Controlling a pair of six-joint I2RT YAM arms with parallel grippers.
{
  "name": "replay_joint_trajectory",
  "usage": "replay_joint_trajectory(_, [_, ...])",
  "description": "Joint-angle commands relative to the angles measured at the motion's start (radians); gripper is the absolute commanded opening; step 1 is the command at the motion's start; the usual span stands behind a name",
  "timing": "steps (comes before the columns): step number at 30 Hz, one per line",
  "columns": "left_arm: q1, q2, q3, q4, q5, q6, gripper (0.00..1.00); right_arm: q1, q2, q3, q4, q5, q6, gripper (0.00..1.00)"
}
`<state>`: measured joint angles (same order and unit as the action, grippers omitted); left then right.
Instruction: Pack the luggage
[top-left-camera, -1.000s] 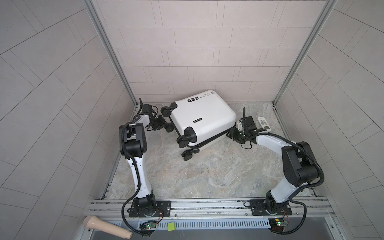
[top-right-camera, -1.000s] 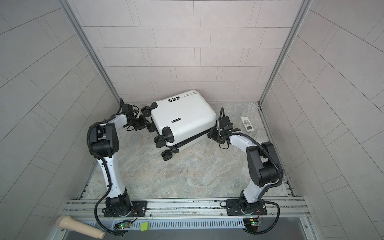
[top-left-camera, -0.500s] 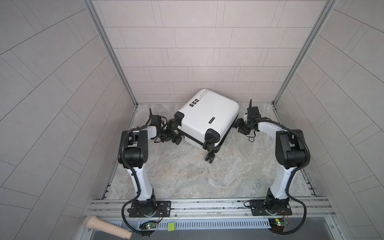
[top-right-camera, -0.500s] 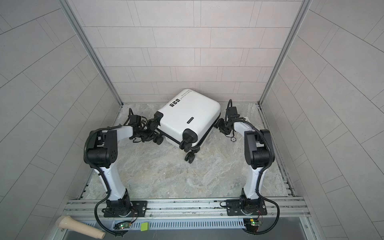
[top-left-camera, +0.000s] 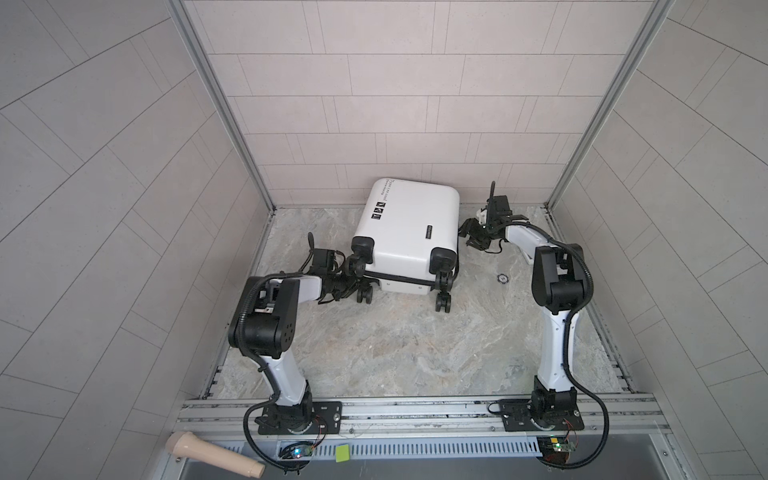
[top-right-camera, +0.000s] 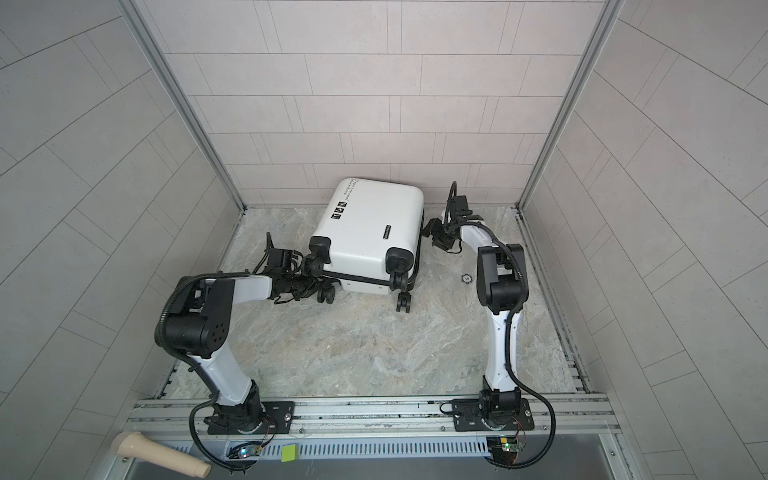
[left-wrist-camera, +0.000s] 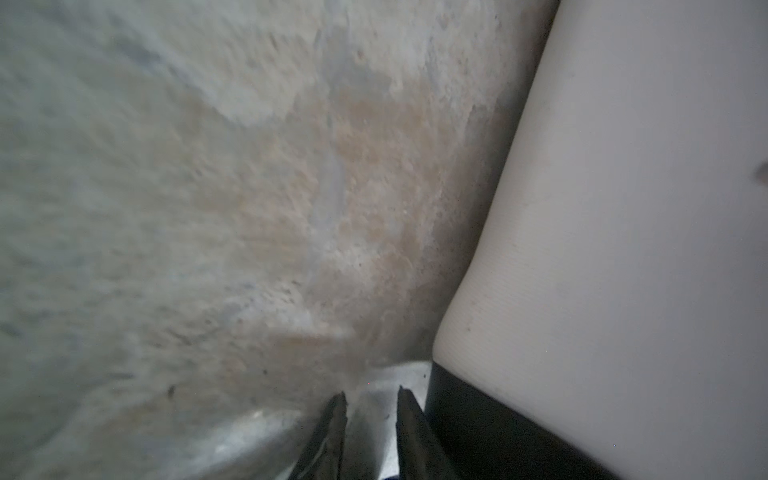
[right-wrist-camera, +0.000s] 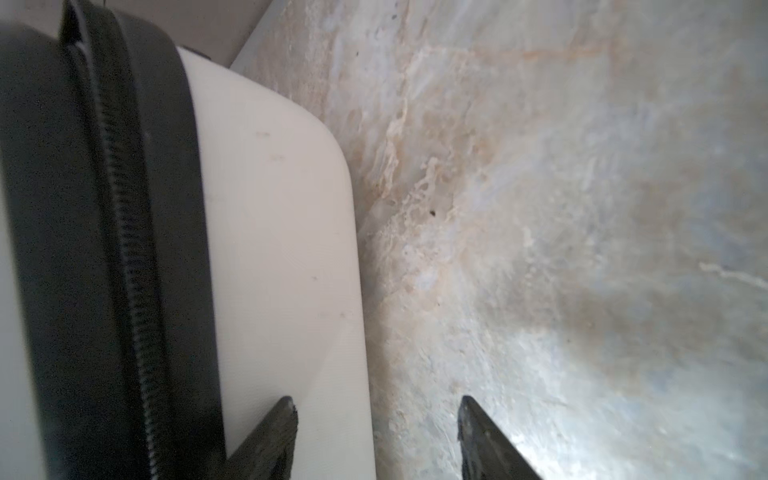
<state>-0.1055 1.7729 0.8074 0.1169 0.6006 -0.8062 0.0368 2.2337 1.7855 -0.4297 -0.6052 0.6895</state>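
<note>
The closed suitcase (top-left-camera: 409, 232) lies flat, seemingly bracketed for turning. The left gripper (left-wrist-camera: 370, 392) sits at its wheel corner, jaws barely parted; whether it holds anything I cannot tell. The right gripper (right-wrist-camera: 376, 400), beside its zipper side, gapes empty.

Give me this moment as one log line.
suitcase: closed, flat on floor, wheels at near end | left gripper: by left-hand wheels, grip unclear | right gripper: open, at suitcase's right side

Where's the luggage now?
In both top views the luggage lies at the back middle of the floor, near the rear wall, between the left claw and right claw.
</note>
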Motion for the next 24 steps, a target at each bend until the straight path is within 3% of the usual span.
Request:
replay_joint_trajectory(1, [-0.044,-0.036,-0.033,0.042,0.028,-0.054,0.28,0.018,0.042,0.096,-0.084,-0.074,-0.043,0.68])
replay_joint_trajectory(7, [-0.078,-0.090,-0.053,0.058,0.020,-0.074,0.28,-0.004,0.104,0.245,-0.184,-0.069,-0.068,0.74])
replay_joint_trajectory(11, [-0.080,-0.165,-0.060,0.004,-0.023,-0.070,0.30,-0.043,0.064,0.222,-0.192,-0.040,-0.069,0.75])
replay_joint_trajectory(19, [-0.076,-0.385,-0.019,-0.315,-0.233,0.046,0.51,-0.148,-0.171,-0.053,-0.111,0.010,-0.076,0.75])
replay_joint_trajectory(24, [-0.076,-0.526,-0.064,-0.388,-0.308,0.052,0.54,-0.155,-0.350,-0.271,-0.054,0.062,-0.075,0.73])
